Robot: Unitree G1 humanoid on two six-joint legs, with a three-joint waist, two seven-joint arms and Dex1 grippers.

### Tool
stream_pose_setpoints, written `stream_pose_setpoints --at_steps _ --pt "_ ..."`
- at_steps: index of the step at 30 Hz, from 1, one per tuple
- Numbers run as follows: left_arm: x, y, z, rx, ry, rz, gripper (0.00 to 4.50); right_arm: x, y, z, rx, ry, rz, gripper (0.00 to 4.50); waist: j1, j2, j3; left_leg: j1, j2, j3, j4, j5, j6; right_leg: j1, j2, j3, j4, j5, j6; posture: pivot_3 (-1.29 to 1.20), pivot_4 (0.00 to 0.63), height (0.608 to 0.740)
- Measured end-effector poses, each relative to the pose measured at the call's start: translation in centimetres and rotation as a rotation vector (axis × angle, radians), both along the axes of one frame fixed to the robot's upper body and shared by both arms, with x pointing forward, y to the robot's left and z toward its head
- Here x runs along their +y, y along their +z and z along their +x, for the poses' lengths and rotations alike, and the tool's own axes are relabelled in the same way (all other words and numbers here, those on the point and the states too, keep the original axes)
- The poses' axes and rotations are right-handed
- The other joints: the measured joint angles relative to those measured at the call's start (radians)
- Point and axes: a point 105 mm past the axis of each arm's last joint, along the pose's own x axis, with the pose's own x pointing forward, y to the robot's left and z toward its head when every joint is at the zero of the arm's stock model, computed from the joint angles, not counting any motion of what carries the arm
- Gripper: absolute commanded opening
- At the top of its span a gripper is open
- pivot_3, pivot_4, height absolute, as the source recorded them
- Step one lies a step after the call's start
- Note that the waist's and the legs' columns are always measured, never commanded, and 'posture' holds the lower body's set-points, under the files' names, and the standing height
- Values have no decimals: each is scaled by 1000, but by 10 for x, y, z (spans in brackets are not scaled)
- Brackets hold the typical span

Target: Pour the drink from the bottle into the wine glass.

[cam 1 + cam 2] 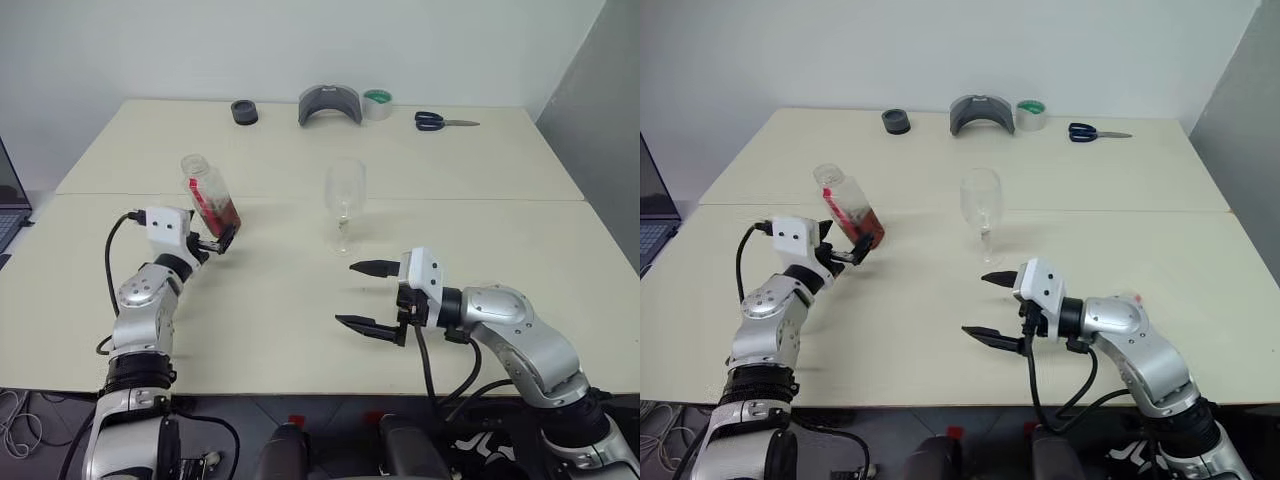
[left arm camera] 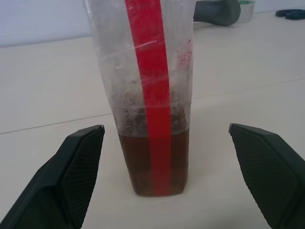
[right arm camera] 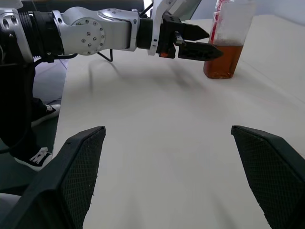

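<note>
Head views: I have the left gripper (image 1: 222, 240) at the bottle (image 1: 209, 194), which stands toward the desk's (image 1: 300, 320) left side, cap off as far as I can tell. The glass (image 1: 344, 204) stands near the desk's middle, well apart from the bottle and empty. The right gripper (image 1: 368, 296) hovers nearer the front edge than the glass, jaws wide, holding nothing.

Left wrist view: the bottle sits between my open jaws, neither finger touching it; the drink (image 2: 153, 162) fills its lower part.

Right wrist view: the bottle rests on the desk, left jaws around its base.

Step in hand, I judge: grasping the bottle. Next: close squarely on the body, lift, carry it to the glass.
</note>
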Motion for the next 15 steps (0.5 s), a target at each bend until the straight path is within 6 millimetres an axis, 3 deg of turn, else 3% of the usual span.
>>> stream_pose_setpoints --at_steps 9,12,15 --pt "-6 17 18 -15 -9 -15 4500 5 7 2 -23 8 11 4485 0 -1 0 -1 0 -1 2 0 0 0 0 -1 0 0 0 0 150 740" --pt "-7 20 23 -15 -8 -22 3928 4 6 4 -25 -3 7 4500 0 -1 0 -2 0 -1 2 0 0 0 0 -1 0 0 0 0 150 740" --pt "-5 18 25 -3 3 -36 3046 4 5 5 -26 -12 7 4500 0 -1 0 -2 0 -1 3 0 0 -1 0 -1 0 0 0 0 150 740"
